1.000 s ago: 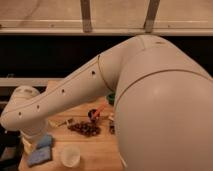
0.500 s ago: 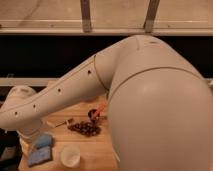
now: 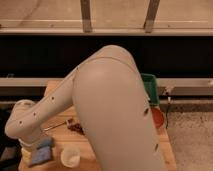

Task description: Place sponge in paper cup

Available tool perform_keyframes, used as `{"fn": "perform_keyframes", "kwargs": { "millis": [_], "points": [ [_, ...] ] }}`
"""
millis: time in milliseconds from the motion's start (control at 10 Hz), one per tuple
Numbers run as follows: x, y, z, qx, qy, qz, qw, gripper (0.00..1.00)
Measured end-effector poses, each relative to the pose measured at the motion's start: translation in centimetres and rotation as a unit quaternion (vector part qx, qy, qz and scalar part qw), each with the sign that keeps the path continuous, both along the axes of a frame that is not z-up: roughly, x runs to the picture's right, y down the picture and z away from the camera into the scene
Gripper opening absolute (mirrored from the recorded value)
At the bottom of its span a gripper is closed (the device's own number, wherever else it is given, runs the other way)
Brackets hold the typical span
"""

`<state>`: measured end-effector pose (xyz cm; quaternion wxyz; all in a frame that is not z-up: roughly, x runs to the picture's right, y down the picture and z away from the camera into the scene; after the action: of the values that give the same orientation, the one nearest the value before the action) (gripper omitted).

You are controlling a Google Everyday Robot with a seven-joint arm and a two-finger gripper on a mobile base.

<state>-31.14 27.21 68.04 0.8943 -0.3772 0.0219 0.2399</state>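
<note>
The blue-grey sponge point(image 3: 41, 151) lies flat on the wooden table point(image 3: 60, 90) at the lower left. The white paper cup point(image 3: 70, 157) stands upright just right of it, open side up. My white arm sweeps from the large body at centre down to the lower left. The gripper point(image 3: 27, 145) hangs below the wrist, right at the sponge's left end and mostly hidden by the arm. I cannot tell if it touches the sponge.
A small brown pile of snacks point(image 3: 76, 126) lies on the table behind the cup. A green bin point(image 3: 149, 88) and an orange bowl point(image 3: 158, 118) sit at the table's right side. A dark wall and window ledge run behind.
The arm's bulk now covers more of the table's middle and the wrist has dropped lower at the left. The sponge and the cup still lie side by side.
</note>
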Motion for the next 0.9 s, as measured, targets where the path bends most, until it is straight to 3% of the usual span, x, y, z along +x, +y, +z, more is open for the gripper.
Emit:
{"fn": "perform_keyframes", "kwargs": {
  "millis": [200, 900],
  "points": [
    [-1.4, 1.1, 0.3, -0.012, -0.015, -0.018, 0.9996, 0.8],
    [-2.0, 4.2, 0.1, -0.041, -0.022, -0.04, 0.9981, 0.8]
  ]
}}
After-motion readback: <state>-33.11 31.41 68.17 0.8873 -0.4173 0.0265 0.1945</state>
